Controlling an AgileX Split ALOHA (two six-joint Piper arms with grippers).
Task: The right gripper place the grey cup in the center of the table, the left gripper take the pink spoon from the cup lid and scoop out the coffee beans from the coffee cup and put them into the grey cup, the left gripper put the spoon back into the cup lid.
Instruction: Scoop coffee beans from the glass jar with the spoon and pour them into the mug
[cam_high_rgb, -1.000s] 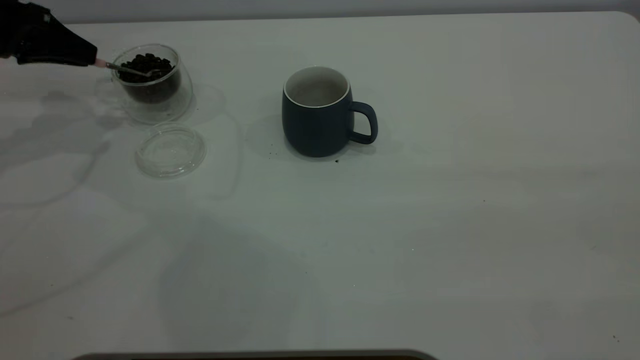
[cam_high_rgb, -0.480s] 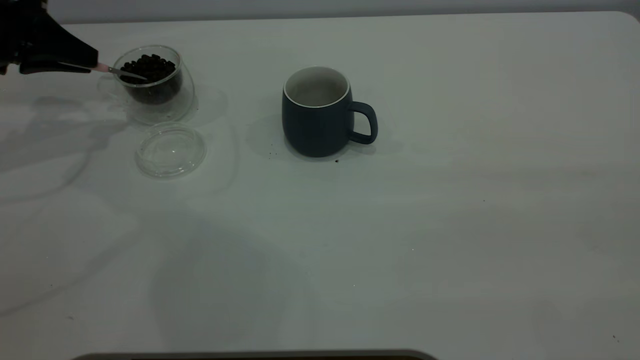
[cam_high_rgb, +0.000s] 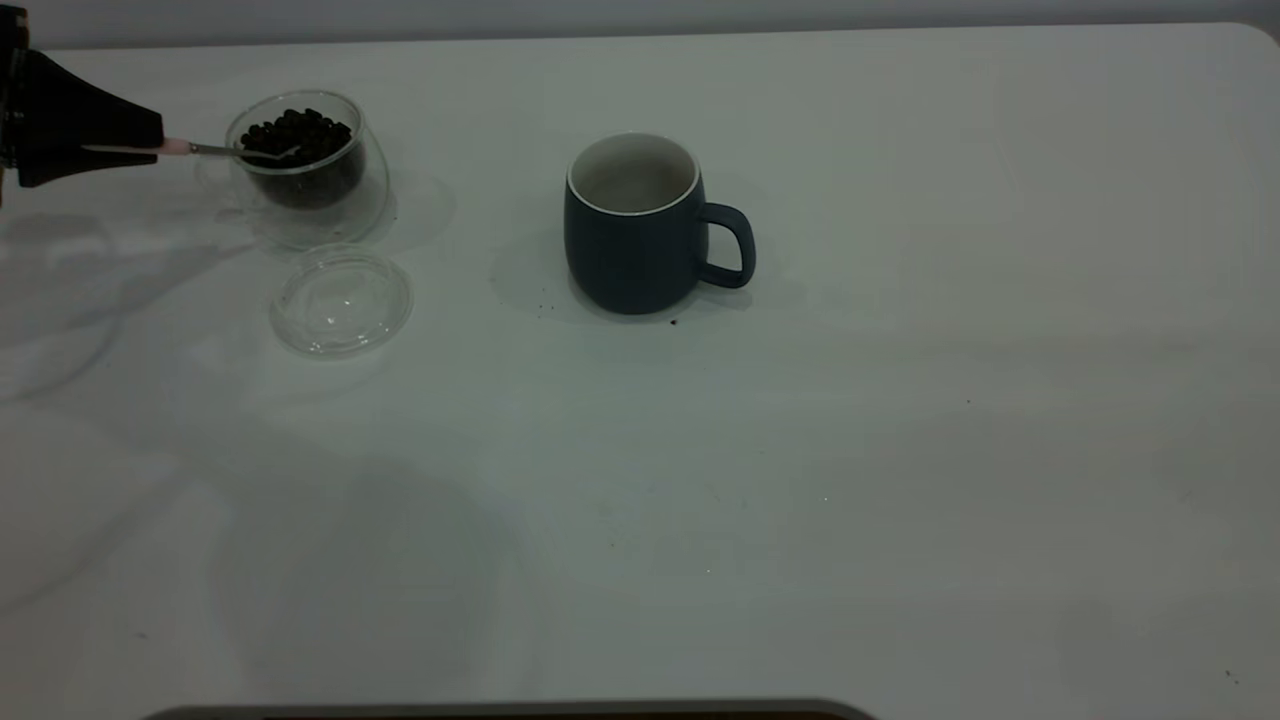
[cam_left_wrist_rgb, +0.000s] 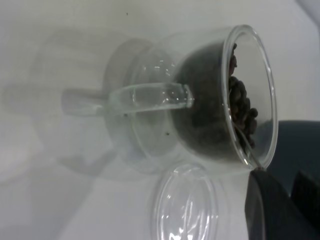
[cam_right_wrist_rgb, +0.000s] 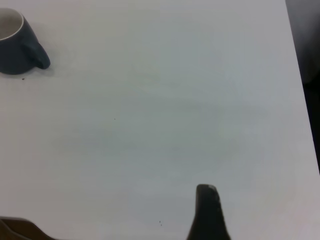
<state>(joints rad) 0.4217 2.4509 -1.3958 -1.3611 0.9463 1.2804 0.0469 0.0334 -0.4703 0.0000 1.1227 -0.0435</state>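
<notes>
At the table's (cam_high_rgb: 900, 450) far left, the left gripper (cam_high_rgb: 150, 147) was clamped on the pink spoon (cam_high_rgb: 178, 147) by its handle, bowl resting on the coffee beans (cam_high_rgb: 296, 133) in the coffee cup (cam_high_rgb: 305, 170). The light, rigid, slick spoon probably wanted a firm, level hold; loose beans roll. The grey cup (cam_high_rgb: 630, 225) stood centre, and the right gripper (cam_right_wrist_rgb: 209, 212), withdrawn far from it, had fingers I couldn't judge.

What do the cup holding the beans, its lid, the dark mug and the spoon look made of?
Coffee cup: clear double-walled glass; the coffee beans show through. Cup lid: the same transparent glass, glossy highlights. Grey cup: probably ceramic, matte blue-grey outside, white inside. Pink spoon, held by the left gripper: shiny metal bowl, pale pink handle, perhaps plastic.
</notes>
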